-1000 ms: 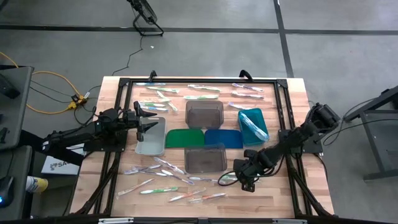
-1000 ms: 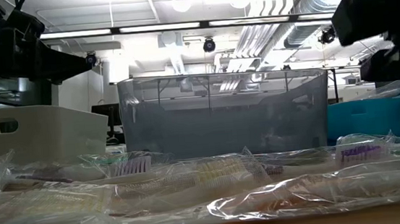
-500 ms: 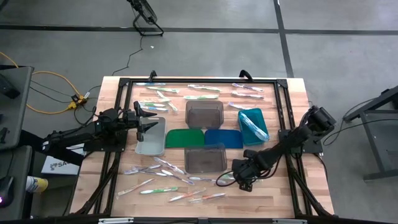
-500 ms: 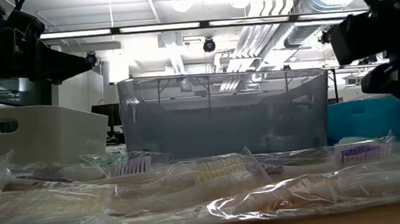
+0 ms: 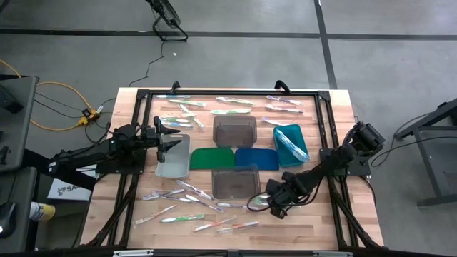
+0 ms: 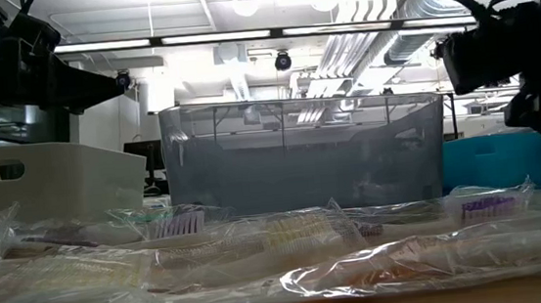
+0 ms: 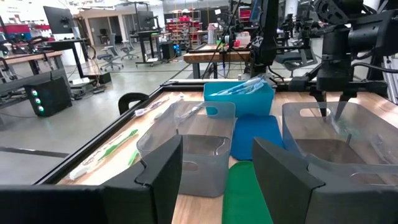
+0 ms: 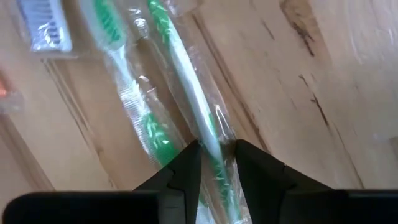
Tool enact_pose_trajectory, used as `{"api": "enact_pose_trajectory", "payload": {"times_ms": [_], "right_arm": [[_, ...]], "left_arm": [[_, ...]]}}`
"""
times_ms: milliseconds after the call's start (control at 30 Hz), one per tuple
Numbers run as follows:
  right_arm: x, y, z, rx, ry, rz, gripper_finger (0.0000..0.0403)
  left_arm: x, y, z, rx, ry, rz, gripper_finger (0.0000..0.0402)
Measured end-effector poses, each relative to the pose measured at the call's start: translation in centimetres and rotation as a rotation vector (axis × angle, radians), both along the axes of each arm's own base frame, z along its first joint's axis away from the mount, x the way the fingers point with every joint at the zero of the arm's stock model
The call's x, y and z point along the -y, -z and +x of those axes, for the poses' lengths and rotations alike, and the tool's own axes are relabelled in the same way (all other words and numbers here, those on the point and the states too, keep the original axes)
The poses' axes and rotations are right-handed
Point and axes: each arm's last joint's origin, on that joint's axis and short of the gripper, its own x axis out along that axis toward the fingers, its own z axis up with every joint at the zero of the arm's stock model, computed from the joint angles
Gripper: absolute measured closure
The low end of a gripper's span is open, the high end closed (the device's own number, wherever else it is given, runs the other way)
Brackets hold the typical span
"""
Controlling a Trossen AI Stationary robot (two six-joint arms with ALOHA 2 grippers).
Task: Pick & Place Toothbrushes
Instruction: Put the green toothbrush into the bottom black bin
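Several wrapped toothbrushes lie flat on the wood near the front edge (image 5: 187, 205) and along the far edge (image 5: 232, 107). My right gripper (image 5: 274, 207) points down over the front group, open. Its fingertips (image 8: 216, 163) stand on either side of a green-and-white toothbrush (image 8: 186, 93) in a clear wrapper. A second green toothbrush (image 8: 134, 99) lies beside it. My left gripper (image 5: 171, 143) waits level and open above the light-grey bin (image 5: 173, 158) at the left, holding nothing (image 7: 217, 180). My right gripper comes from above with one finger (image 8: 186, 168) and the other (image 8: 252, 168) close on either side of the toothbrush's handle (image 8: 211, 146), across its length. The tips are at the clear wrapper. I cannot tell whether they touch the handle, which lies flat on the table.
Two grey bins (image 5: 234, 130) (image 5: 235, 183) stand mid-table with a green mat (image 5: 212, 158) and a blue mat (image 5: 257, 158) between them. A teal bin (image 5: 290, 143) at the right holds toothbrushes. A black frame (image 5: 325, 143) rims the table.
My right gripper has rolled about its own axis above the front toothbrushes and edged slightly toward the table's left. The toothbrushes have not moved.
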Motion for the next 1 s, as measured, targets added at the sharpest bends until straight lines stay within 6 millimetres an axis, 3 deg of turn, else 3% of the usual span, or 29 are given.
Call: {"api": "enact_pose_trajectory", "payload": {"times_ms": [200, 667, 833, 1000], "right_arm": [[0.1, 0.0, 0.0, -0.007, 0.079, 0.009, 0.0331], [0.3, -0.3, -0.9, -0.113, 0.073, 0.068, 0.0389], [0.8, -1.8, -2.0, -0.167, 0.119, 0.088, 0.0393], [1.3, -5.0, -2.9, -0.09, 0.104, 0.173, 0.0395]], "left_arm": [[0.0, 0.0, 0.0, 0.0, 0.0, 0.0, 0.0215], [0.0, 0.0, 0.0, 0.0, 0.0, 0.0, 0.0215], [0.0, 0.0, 0.0, 0.0, 0.0, 0.0, 0.0215], [0.0, 0.0, 0.0, 0.0, 0.0, 0.0, 0.0215]]}}
